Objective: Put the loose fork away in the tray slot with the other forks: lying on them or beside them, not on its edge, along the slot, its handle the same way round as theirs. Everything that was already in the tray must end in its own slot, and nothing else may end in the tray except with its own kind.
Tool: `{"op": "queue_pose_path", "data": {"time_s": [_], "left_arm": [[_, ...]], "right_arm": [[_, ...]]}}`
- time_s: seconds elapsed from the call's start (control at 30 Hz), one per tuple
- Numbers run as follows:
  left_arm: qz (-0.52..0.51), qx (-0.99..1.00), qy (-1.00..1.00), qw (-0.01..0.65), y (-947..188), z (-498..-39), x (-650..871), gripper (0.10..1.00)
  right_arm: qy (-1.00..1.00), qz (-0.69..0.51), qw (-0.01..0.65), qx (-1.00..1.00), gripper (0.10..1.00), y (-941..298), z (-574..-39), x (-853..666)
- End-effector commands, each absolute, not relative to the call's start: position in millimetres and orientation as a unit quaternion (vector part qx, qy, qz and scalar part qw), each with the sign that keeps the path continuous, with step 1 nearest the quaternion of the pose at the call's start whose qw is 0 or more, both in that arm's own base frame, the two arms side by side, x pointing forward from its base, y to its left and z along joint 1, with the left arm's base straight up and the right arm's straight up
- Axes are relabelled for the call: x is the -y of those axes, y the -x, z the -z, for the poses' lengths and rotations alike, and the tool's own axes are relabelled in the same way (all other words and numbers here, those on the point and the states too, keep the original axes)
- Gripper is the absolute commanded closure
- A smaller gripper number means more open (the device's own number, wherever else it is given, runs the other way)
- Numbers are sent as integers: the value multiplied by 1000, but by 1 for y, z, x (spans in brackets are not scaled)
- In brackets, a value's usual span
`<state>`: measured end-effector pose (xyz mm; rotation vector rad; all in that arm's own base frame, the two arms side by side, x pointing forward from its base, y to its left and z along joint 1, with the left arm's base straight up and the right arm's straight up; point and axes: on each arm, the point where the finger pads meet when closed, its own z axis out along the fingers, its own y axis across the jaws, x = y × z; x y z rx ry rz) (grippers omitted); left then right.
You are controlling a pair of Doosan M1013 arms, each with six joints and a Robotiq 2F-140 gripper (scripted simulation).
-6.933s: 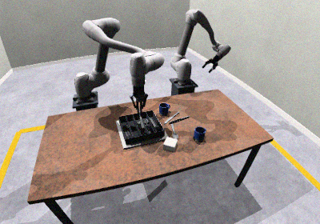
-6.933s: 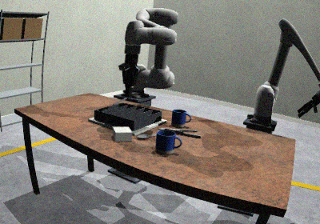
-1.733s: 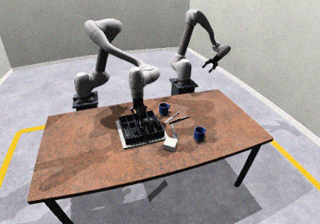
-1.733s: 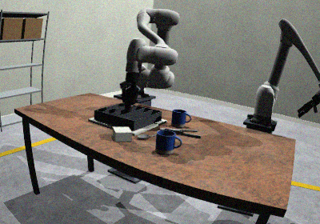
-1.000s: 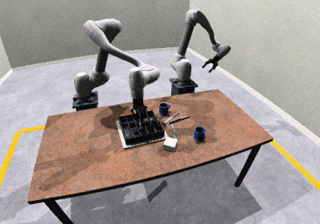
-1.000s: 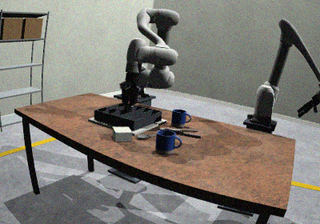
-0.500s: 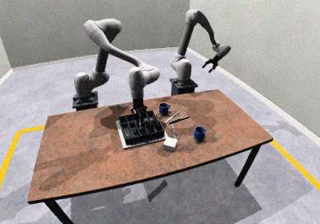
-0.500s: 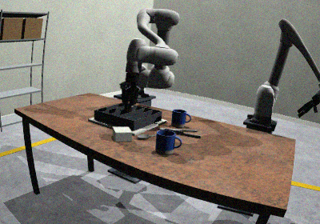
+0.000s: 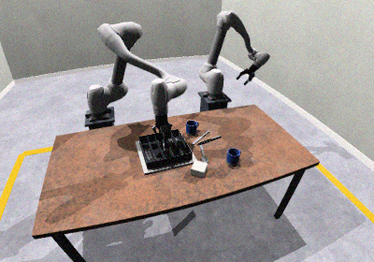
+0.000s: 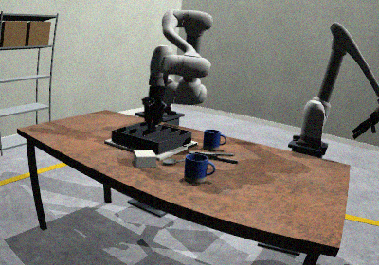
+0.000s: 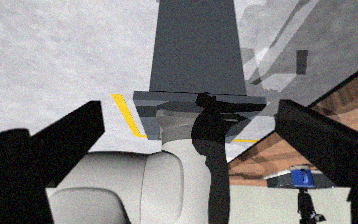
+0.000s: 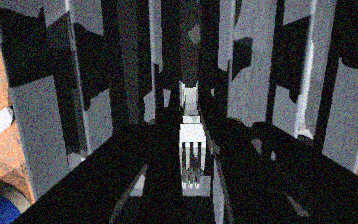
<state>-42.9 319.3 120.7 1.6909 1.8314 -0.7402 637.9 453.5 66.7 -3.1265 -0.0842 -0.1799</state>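
The fork (image 12: 192,132) shows in the right wrist view, its tines toward the bottom of the picture. It lies along a slot of the black tray (image 9: 169,164) (image 10: 131,140) (image 12: 40,130), and darker tines show under its own. The far part of its handle is in shadow between the fingers. My right gripper (image 9: 165,139) (image 10: 153,129) (image 12: 189,104) is down in the tray, its fingers slightly apart around the handle without a visible grip. Whether the whole handle lies flat is hidden. My left gripper (image 9: 243,80) (image 11: 189,116) is open and empty, far from the tray.
A blue mug (image 9: 192,127) (image 10: 211,140) stands behind the tray's right side, another blue mug (image 9: 233,157) (image 10: 196,167) farther right. A white block (image 9: 199,168) (image 10: 145,159) is near the tray's front corner. A spoon (image 10: 171,162) and a dark knife (image 9: 212,139) lie beside the tray.
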Motion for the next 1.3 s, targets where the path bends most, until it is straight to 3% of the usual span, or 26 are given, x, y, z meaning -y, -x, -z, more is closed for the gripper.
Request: {"op": "queue_pose_path", "data": {"time_s": [0.0, 0.43, 1.27], "left_arm": [[274, -679, -627, 267, 43, -121, -320, 98], [274, -679, -627, 267, 43, -121, -320, 98], [274, -679, -627, 267, 43, -121, -320, 98]], "right_arm": [[998, 58, 5, 27, 879, -638, -68, -454], [998, 58, 5, 27, 879, -638, -79, -454], [998, 58, 5, 27, 879, -638, -169, -454]]}}
